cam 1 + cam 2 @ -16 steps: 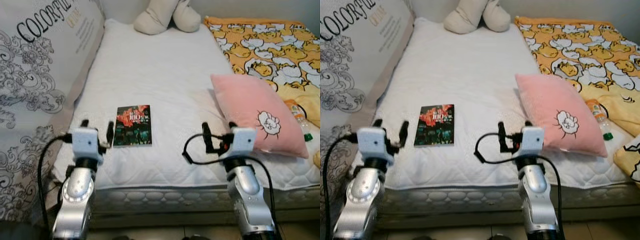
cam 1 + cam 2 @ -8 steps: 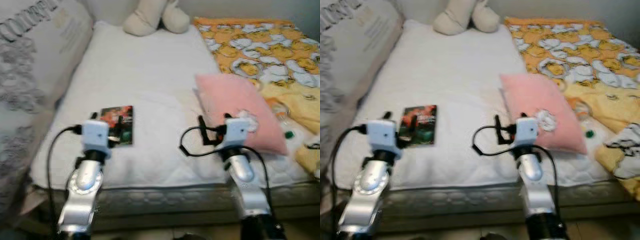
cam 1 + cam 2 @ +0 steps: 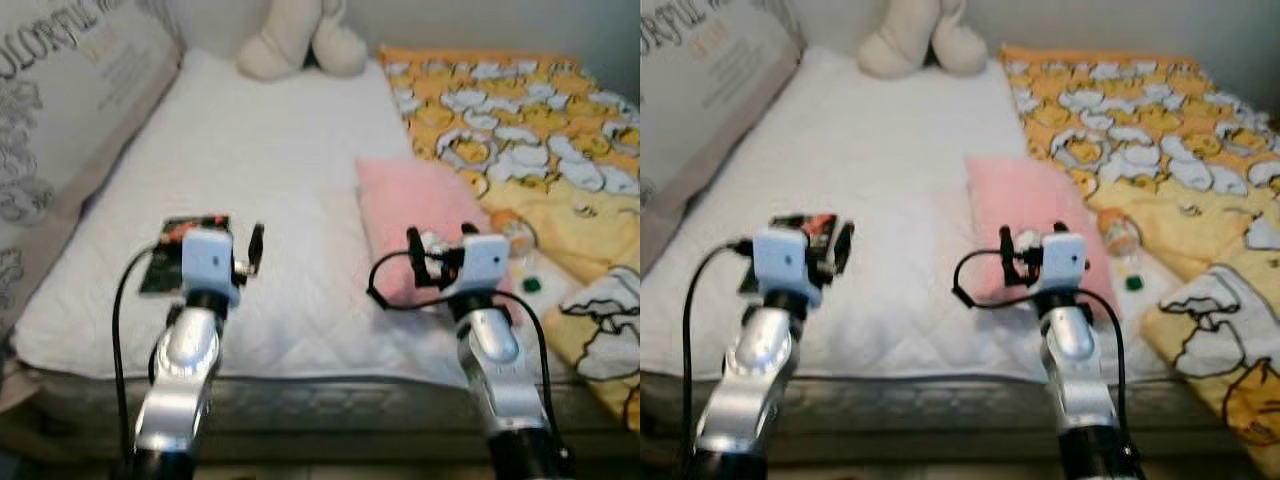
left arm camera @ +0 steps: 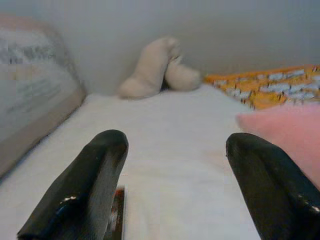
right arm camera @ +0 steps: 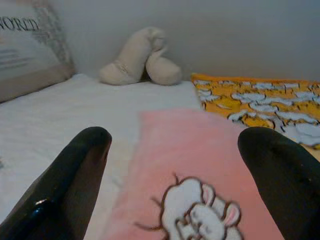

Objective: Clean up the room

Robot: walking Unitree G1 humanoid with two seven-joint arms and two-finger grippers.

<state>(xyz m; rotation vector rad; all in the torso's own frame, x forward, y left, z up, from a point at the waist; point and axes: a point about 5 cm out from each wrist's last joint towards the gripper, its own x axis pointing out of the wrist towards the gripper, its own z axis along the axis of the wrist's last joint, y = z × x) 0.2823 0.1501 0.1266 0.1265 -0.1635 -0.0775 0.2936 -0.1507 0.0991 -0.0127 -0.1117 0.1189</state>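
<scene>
A dark book with a red cover picture (image 3: 163, 262) lies flat on the white mattress (image 3: 270, 160), partly hidden behind my left gripper (image 3: 228, 240). That gripper is open and empty, held just above the mattress beside the book; the book's corner (image 4: 118, 215) shows by its left finger. A pink pillow with a rabbit drawing (image 3: 410, 215) lies right of centre. My right gripper (image 3: 440, 245) hovers open over the pillow's near end (image 5: 190, 165). A plastic bottle with an orange label (image 3: 515, 235) and green cap lies right of the pillow.
A beige plush toy (image 3: 295, 40) sits at the head of the bed. A yellow duck-print blanket (image 3: 520, 110) covers the right side. A large printed cushion (image 3: 60, 90) leans along the left. The mattress's front edge (image 3: 300, 385) runs below my arms.
The view has swung right and is blurred. Both arms have reached farther over the bed: the right gripper now stands over the pink pillow, the left in front of the book.
</scene>
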